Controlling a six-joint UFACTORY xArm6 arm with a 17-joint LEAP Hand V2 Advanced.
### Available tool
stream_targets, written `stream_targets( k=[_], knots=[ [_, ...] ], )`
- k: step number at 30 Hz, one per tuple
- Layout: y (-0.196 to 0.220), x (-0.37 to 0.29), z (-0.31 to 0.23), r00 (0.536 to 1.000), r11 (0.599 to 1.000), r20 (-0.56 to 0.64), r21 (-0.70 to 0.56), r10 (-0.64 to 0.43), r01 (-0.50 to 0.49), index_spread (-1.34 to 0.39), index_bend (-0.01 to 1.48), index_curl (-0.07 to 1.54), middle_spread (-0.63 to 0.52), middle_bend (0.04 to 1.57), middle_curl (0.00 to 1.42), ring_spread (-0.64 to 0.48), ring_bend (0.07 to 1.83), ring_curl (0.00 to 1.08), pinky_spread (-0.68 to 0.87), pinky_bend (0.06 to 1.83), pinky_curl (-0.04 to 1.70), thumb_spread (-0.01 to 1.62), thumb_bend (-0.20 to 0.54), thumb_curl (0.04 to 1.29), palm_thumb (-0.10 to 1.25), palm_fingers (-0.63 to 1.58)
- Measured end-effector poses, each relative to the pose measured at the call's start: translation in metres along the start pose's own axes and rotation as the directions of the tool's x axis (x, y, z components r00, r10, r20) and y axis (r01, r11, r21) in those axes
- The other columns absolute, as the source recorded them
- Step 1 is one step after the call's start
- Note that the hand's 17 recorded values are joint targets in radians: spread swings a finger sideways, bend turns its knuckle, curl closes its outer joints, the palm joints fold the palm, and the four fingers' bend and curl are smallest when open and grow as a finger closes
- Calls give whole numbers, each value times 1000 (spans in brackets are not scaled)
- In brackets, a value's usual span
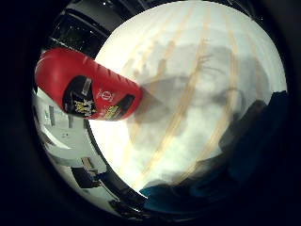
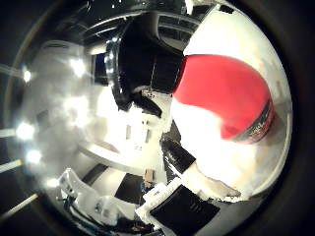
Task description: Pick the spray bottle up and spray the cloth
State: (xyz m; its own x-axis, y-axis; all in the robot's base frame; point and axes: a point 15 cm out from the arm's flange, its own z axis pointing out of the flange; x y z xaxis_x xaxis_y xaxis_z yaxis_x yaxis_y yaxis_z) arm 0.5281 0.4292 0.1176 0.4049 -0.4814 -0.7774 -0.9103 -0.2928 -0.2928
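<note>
The red spray bottle with a black label fills much of the thumb side view, close against my palm. A white and black finger of my right hand lies curled along the bottle's side. In the little finger side view the bottle's red body hangs above the round white table, and its shadow and the hand's fall on the tabletop. A dark blue cloth lies on the table near its rim, partly in shadow.
The table has pale wooden stripes and a dark rim. Beyond the rim stand white furniture and dark floor. Bright ceiling lights and a dark doorway show in the room.
</note>
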Motion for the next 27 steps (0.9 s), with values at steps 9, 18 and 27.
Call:
stream_targets(
  k=[9, 18, 27],
  knots=[
    [0, 8, -3, 1000, 1000, -18, -11, -4, 4, -304, 177, 334, 26, 181, 299, 100, 412, 253, 353, 345, 312, 999, -26, 295, 522, 198],
    [-8, 11, -25, 998, 999, -54, -10, -44, 44, -302, 177, 333, 26, 183, 300, 115, 404, 253, 353, 349, 306, 997, -26, 300, 529, 196],
    [-15, 4, -56, 990, 994, -95, -35, -103, 101, -301, 173, 330, 23, 195, 308, 132, 378, 249, 362, 328, 298, 1005, -26, 301, 531, 202]
  ],
)
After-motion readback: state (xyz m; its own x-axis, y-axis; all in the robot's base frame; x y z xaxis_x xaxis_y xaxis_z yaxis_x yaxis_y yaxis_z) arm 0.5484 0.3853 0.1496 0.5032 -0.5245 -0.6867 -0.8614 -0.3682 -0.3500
